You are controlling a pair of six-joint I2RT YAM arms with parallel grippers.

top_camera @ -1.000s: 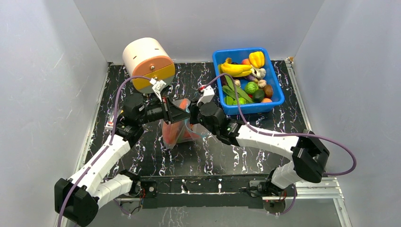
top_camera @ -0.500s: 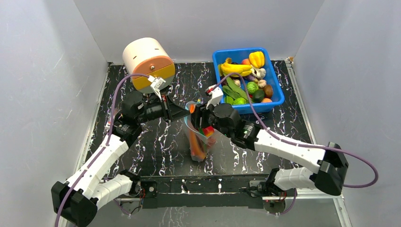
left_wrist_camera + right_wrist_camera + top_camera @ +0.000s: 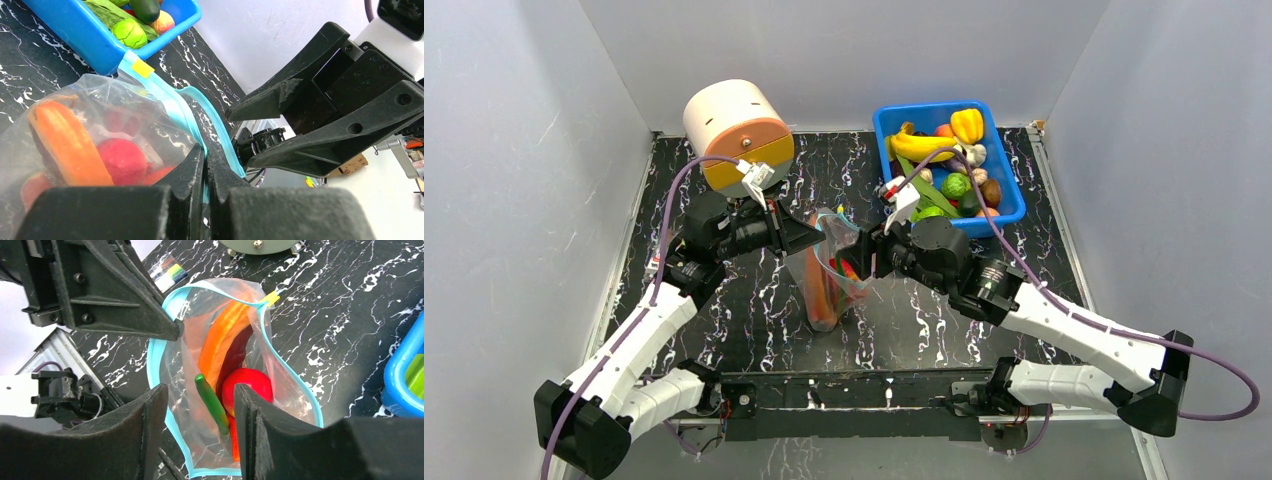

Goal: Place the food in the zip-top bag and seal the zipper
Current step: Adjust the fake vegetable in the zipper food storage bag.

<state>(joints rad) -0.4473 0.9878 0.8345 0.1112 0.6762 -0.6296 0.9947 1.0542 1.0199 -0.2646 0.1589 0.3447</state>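
The left hand (image 3: 205, 156) stays clamped on the zip-top bag's (image 3: 824, 290) zipper (image 3: 180, 107). The right hand (image 3: 200, 395), fingers apart, is closing at the edge of the mouth.

Clear zip-top bag (image 3: 282, 375) w/ mouth open, teal zipper (image 3: 150, 357) unsealed; orange, red & green food (image 3: 222, 340) inside

Each of the 2 arms is built from white moulded link shells joined by black cylindrical joint housings. On the left arm (image 3: 639, 335) and the right arm (image 3: 1074, 325), a purple cable (image 3: 670, 205) runs outside the links. A small white module (image 3: 755, 178) sits on each black wrist. The left gripper (image 3: 205, 155) has matte black, grainy fingers tapering to wedge tips. The right gripper (image 3: 200, 390) has matching black fingers. Recessed screws (image 3: 77, 277) sit in the angular gripper plates. Black base mounts (image 3: 724, 397) stand at the counter's near edge.
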